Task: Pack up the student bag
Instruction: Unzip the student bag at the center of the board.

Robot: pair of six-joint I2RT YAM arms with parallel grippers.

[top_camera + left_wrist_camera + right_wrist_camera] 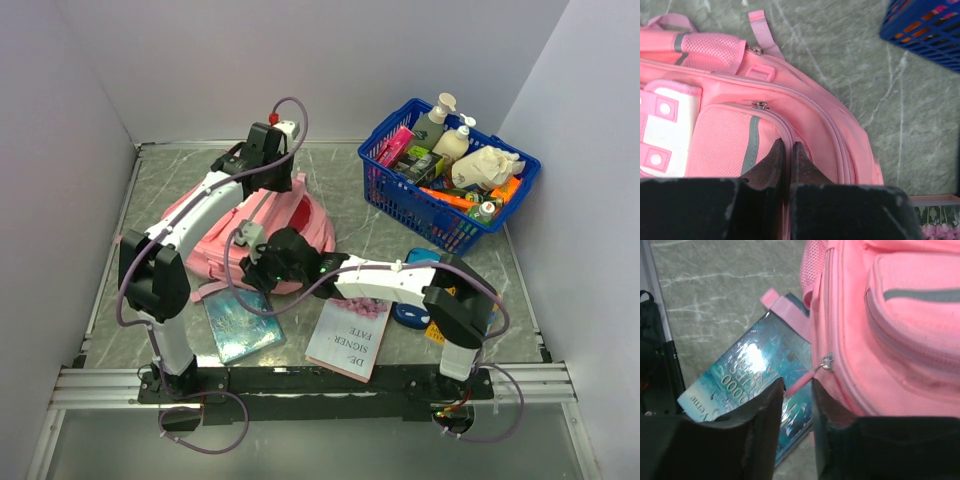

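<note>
The student bag (312,226) is a pink backpack lying flat at the middle left of the table. My left gripper (786,145) is shut over its upper part, pinching pink fabric along the piped seam of a front pocket (725,140). My right gripper (797,385) stands open at the bag's near edge. The pink zipper pull (801,381) lies loose between its tips. The metal slider (826,362) sits just beyond them on the side zipper. In the top view the right gripper (250,262) reaches in from the right.
A teal book (242,322) lies partly under the bag's near edge, with a pink strap (790,312) across it. A white and pink book (350,340) lies beside it. A blue basket (455,222) full of bottles and small items stands at the back right.
</note>
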